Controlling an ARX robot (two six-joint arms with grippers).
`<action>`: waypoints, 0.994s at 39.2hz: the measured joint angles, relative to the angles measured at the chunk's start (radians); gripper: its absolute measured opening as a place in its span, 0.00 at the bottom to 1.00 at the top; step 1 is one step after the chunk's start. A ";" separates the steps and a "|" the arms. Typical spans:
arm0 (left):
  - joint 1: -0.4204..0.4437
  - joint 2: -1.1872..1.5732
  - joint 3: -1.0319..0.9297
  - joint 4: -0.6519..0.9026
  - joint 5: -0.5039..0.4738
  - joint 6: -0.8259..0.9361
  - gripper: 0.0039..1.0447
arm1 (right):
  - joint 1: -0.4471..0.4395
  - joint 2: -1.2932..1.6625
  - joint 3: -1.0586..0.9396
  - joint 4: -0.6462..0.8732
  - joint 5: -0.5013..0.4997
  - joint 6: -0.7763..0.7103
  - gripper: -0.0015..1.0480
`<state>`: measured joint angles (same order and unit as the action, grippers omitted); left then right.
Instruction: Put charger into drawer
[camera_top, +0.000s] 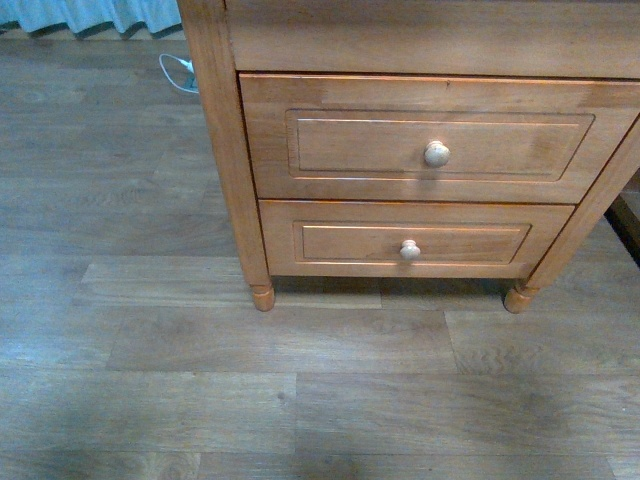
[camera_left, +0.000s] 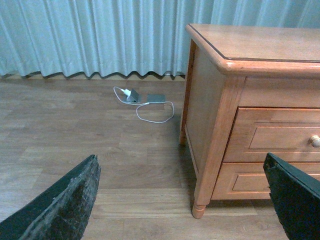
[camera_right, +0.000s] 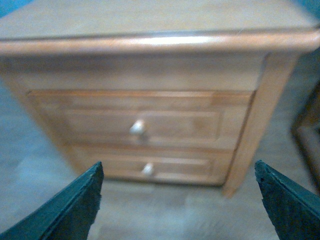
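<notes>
Both claws, left and right, gape wide over grey plank floor. Ahead, the cabinet with the drawer shut, long axis level. Beyond, near the curtain, the charger lies on the floor (orientation unclear) by its cable.

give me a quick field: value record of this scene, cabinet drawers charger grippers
cabinet: honey-brown wooden cabinet on turned feet, standing on a wood-plank floor
upper drawer: taller drawer, closed, larger pale knob
lower drawer: shallower drawer, closed, smaller knob
charger: none visible on the cabinet top or in a gripper; a small white block with a white cable lies on the floor by the curtain, too small to identify
left gripper: open, empty
right gripper: open, empty, facing the drawers; view blurred
</notes>
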<state>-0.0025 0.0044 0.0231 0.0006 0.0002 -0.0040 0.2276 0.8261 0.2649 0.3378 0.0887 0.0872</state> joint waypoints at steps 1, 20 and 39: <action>0.000 0.000 0.000 0.000 0.000 0.000 0.94 | 0.001 0.000 -0.051 0.130 0.073 -0.025 0.78; 0.000 0.000 0.000 0.000 0.000 0.000 0.94 | -0.122 -0.242 -0.199 0.173 0.016 -0.081 0.04; 0.000 0.000 0.000 0.000 0.000 0.000 0.94 | -0.225 -0.449 -0.260 0.041 -0.087 -0.084 0.01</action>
<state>-0.0025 0.0044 0.0231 0.0006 -0.0002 -0.0040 0.0021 0.3775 0.0048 0.3790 0.0021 0.0029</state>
